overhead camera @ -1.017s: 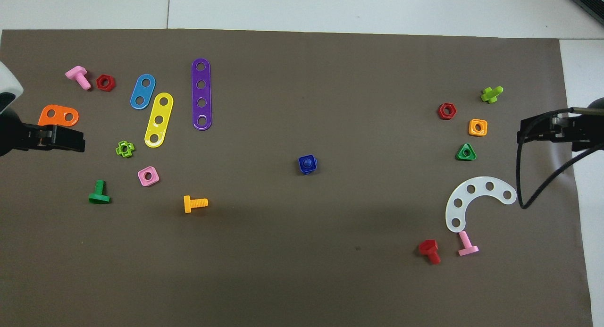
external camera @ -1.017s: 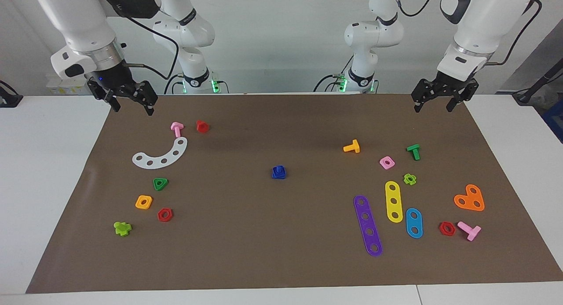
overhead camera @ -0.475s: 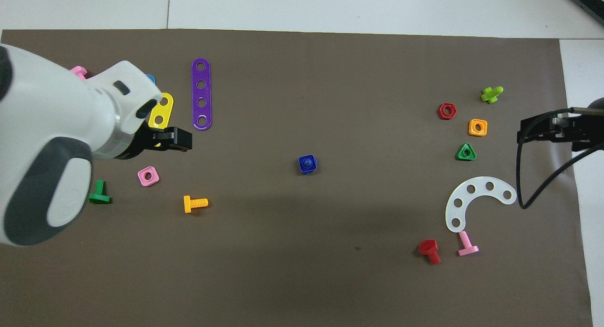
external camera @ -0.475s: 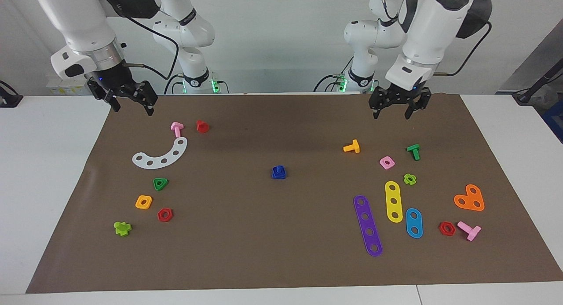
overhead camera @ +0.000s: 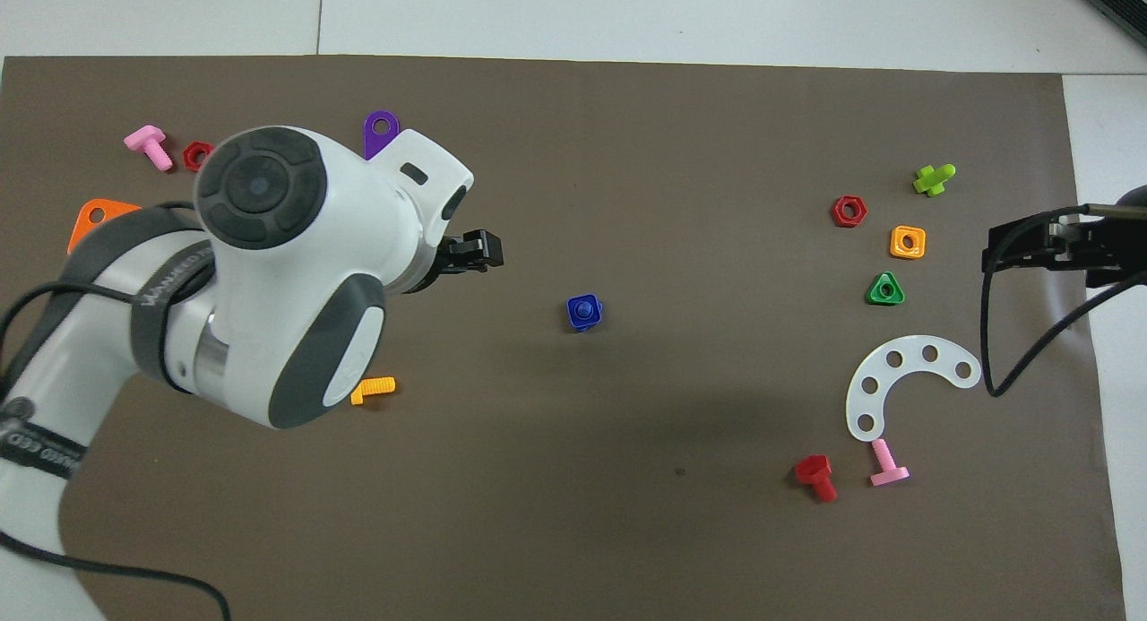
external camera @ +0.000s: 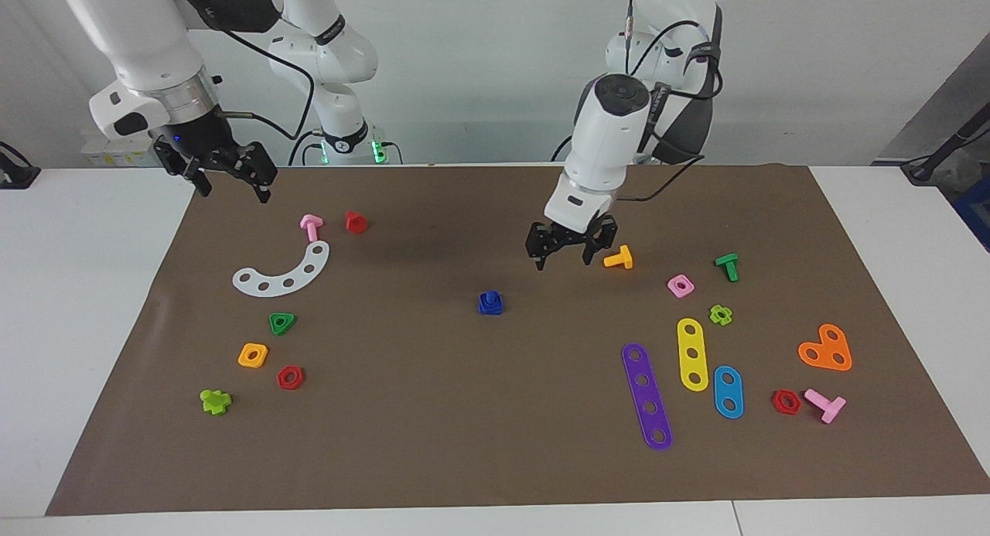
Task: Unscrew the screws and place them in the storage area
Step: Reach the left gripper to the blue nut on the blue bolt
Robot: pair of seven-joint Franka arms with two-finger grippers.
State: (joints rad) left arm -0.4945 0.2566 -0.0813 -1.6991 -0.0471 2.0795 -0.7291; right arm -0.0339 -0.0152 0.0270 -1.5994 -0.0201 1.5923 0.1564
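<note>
Two white arms, rounded glossy shells, dark grey joint caps and panels. Black two-finger grippers: left gripper (external camera: 568, 255), right gripper (external camera: 229, 182). Silver ring above right gripper's wrist. Black cables loop along both arms. Green lights at bases.

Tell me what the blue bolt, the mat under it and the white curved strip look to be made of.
Blue bolt: probably moulded plastic; saturated even colour, soft sheen, rounded edges.
Mat: seems brown paper or thin card; matte, flat, with a faint crease near the right arm's end.
White curved strip: likely thin plastic, smooth and slightly glossy, with clean round holes through which the mat shows.
</note>
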